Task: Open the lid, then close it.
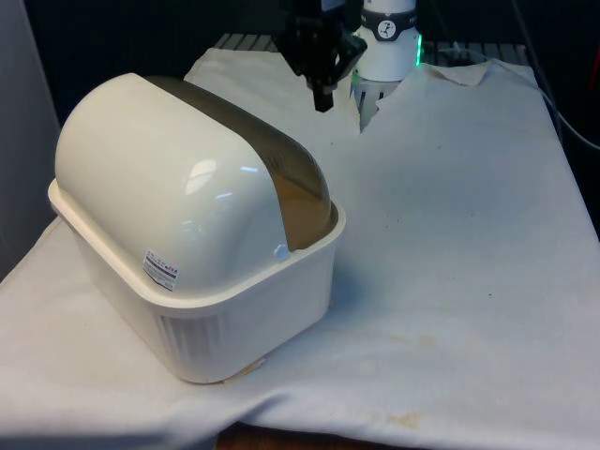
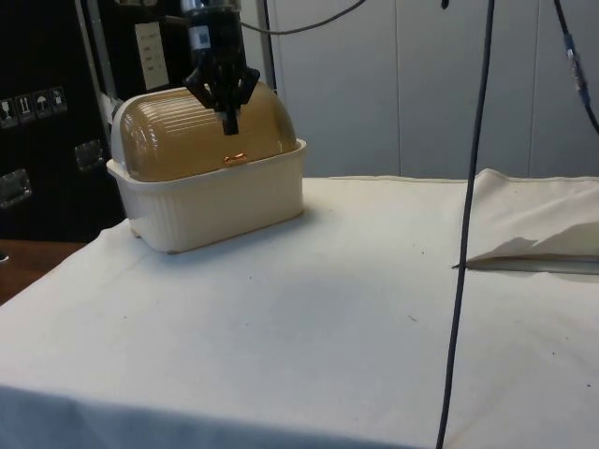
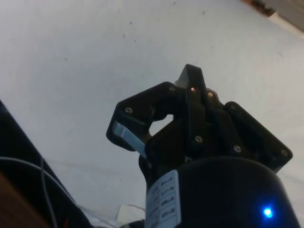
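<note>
Cream plastic is forming the bread box (image 1: 202,281), which is sitting on the white-clothed counter (image 1: 450,281) towards the front view's left, close to the counter's near edge. Its domed lid (image 2: 201,126) is lying closed over the ribbed base; the side view is showing the lid's translucent amber front and a small orange handle (image 2: 235,159) low on it, just above the base's rim. A small white sticker (image 1: 162,270) with red and dark print is sitting on the cream back of the dome, near the rim; its writing is too small to read.

At the counter's far end the arm is reaching down from above, carrying the black gripper (image 1: 323,98) pointing straight down. The gripper (image 2: 228,117) is hanging in the air, above the cloth and clear of the box, touching nothing. In the wrist view the gripper (image 3: 190,80) is showing its fingers (image 3: 191,76) pressed together, closed and holding nothing, over bare cloth.
</note>
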